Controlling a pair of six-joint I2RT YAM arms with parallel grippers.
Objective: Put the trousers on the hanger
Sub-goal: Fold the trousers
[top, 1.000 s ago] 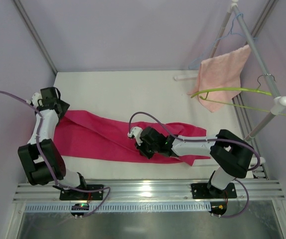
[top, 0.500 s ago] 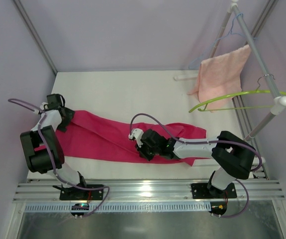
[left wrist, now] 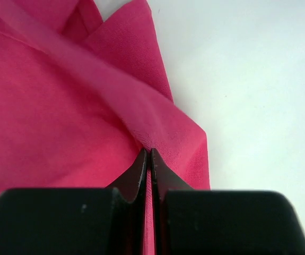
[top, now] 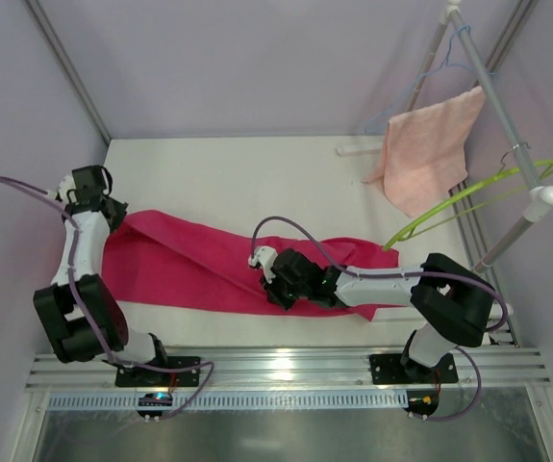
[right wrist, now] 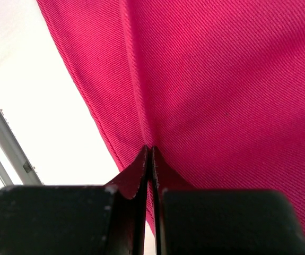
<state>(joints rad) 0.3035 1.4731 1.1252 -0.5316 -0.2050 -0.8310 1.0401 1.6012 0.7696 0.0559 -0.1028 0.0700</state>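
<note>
The magenta trousers (top: 189, 265) lie stretched flat from left to right across the white table. My left gripper (top: 113, 216) is at their left end, and in the left wrist view it (left wrist: 150, 151) is shut on a raised fold of the trousers (left wrist: 62, 117). My right gripper (top: 268, 279) lies low on the trousers near their near edge at the middle. Seen from its wrist, the right gripper (right wrist: 150, 149) is shut on a pinch of the trousers (right wrist: 221, 79). The lime-green hanger (top: 449, 204) hangs tilted from the rack at the right, its left end down.
A pale pink towel (top: 430, 144) hangs over the sloping rack pole (top: 492, 87) at the back right. A thin blue wire hanger (top: 420, 82) hangs behind it. Bare table (top: 257, 173) lies behind the trousers. Aluminium rails (top: 286, 371) run along the near edge.
My left gripper was open and has shut on the trousers' left end, its arm shifting there. The green hanger has swung, its left end dropping. The right arm has stayed put.
</note>
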